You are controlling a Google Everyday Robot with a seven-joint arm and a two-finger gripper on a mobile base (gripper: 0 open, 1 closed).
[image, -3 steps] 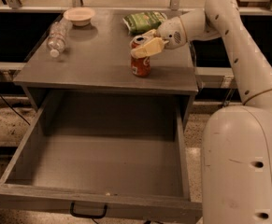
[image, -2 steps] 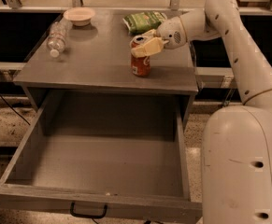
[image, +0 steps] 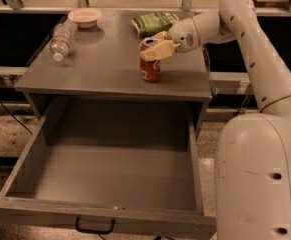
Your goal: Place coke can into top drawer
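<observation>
The pale two-finger claw (image: 152,44) is right at the silver top of the small red aluminium coke can (image: 150,69), reaching in from the right on the white robot arm (image: 246,40). I cannot tell whether it is clamped on the can or loose. The can stands upright on the grey wooden counter (image: 105,71), near the front edge. Below, the wide grey wooden top drawer (image: 115,176) is pulled open, its small black metal handle (image: 95,228) facing us. At the back of the counter: a clear plastic bottle (image: 61,39) lying on its side, a small pale bowl (image: 85,17), and a green snack bag (image: 154,22).
</observation>
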